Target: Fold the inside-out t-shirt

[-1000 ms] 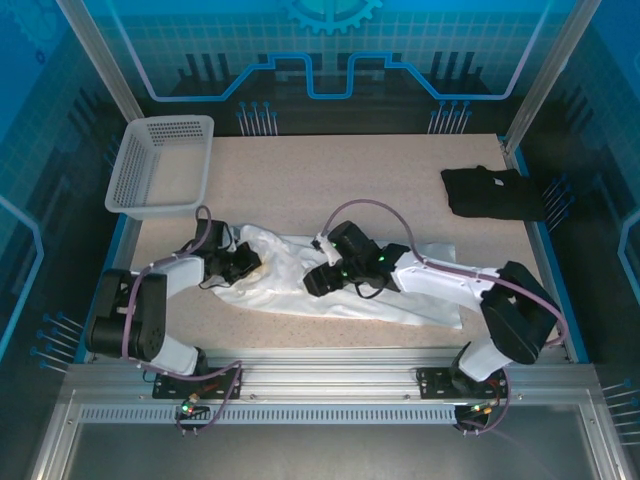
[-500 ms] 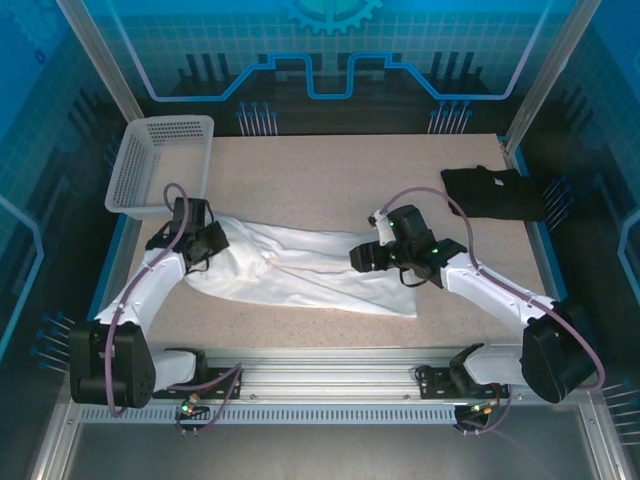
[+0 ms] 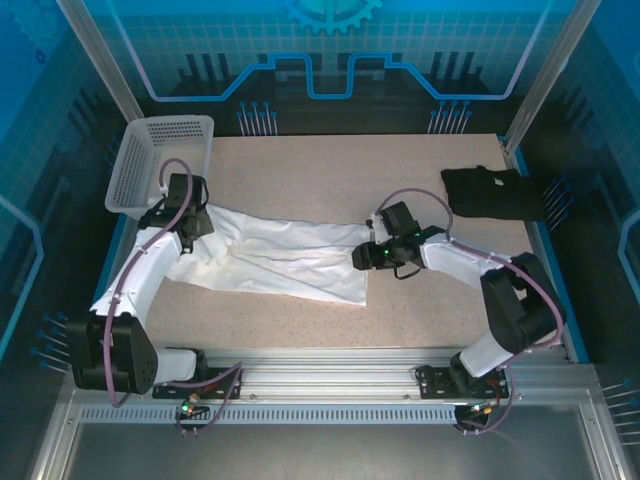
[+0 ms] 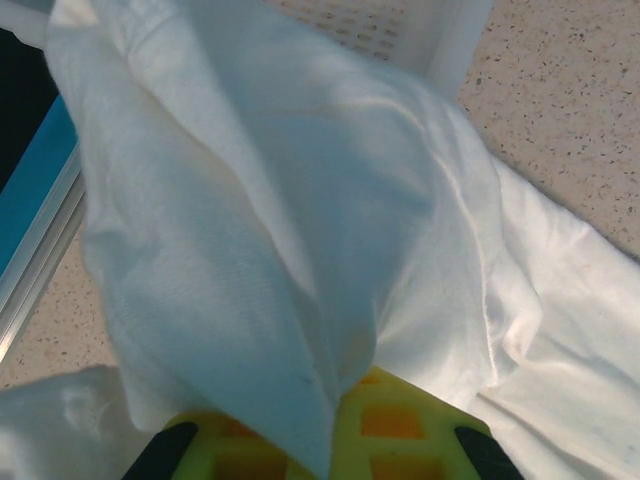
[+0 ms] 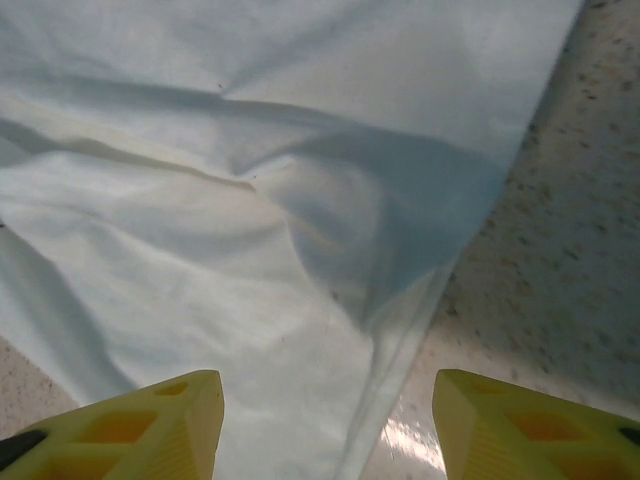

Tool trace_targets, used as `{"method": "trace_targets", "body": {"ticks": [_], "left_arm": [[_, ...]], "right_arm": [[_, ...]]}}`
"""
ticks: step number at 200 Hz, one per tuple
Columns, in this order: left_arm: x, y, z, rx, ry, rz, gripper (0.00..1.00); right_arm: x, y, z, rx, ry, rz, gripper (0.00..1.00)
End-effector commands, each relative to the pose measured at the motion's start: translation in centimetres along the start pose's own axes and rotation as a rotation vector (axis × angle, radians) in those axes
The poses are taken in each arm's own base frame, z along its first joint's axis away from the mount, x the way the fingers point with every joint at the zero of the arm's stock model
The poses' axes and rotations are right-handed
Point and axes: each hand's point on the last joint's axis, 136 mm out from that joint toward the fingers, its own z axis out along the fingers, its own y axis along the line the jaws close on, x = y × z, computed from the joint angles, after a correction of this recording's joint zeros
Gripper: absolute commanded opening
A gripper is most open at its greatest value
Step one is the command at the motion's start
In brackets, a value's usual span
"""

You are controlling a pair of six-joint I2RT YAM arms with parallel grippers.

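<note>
The inside-out t-shirt [image 3: 280, 260] lies white and wrinkled, stretched across the table from the left edge to the middle. My left gripper [image 3: 190, 222] is by the basket, shut on a bunch of the shirt's cloth. In the left wrist view the cloth [image 4: 250, 220] rises out of the pinch in the left gripper [image 4: 335, 440]. My right gripper [image 3: 365, 257] hovers open over the shirt's right edge. In the right wrist view the right gripper [image 5: 325, 430] has its yellow fingers [image 5: 150, 430] spread either side of the shirt's edge [image 5: 200, 200], gripping nothing.
A white mesh basket [image 3: 160, 165] stands at the far left, its wall [image 4: 450, 40] just beyond the held cloth. A black folded garment [image 3: 492, 192] lies at the far right. Speckled bare tabletop [image 5: 570, 250] lies right of the shirt.
My left gripper has carried the cloth back and left toward the basket, dragging the shirt's right edge leftward. The right gripper moved right, then held near the shirt's edge, its fingers narrowing slightly.
</note>
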Motion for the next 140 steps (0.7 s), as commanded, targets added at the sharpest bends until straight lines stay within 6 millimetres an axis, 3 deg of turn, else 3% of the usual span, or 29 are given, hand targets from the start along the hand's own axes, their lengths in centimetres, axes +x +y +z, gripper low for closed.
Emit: {"method": "trace_targets", "body": {"ticks": [1, 27, 62, 81, 87, 110, 127, 140], "left_arm": [[-1.2, -1.2, -1.5, 0.035, -0.021, 0.024, 0.0], [-0.1, -4.4, -2.4, 0.142, 0.001, 0.033, 0.0], [2.4, -10.4, -4.1, 0.265, 0.043, 0.093, 0.0], [4.0, -14.5, -5.0, 0.34, 0.088, 0.099, 0.0], [4.6, -16.2, -5.3, 0.375, 0.101, 0.104, 0.0], [6.8, -23.0, -6.4, 0.481, 0.142, 0.156, 0.0], [9.0, -28.5, -6.9, 0.56, 0.208, 0.211, 0.17], [11.1, -32.6, -7.7, 0.613, 0.27, 0.27, 0.35]], "right_arm": [[-1.5, 1.3, -0.3, -0.049, -0.032, -0.012, 0.58], [-1.7, 0.3, -1.6, -0.026, -0.058, -0.004, 0.59], [-2.0, -1.6, -4.0, 0.012, -0.1, 0.014, 0.6], [-2.5, -2.4, -5.5, 0.023, -0.13, 0.026, 0.6], [-1.6, -3.1, -5.4, 0.033, -0.115, 0.04, 0.61], [-1.4, -4.3, -6.5, 0.05, -0.132, 0.067, 0.61], [-1.1, -5.1, -7.3, 0.06, -0.148, 0.084, 0.62], [-0.9, -5.6, -7.9, 0.071, -0.158, 0.095, 0.62]]}}
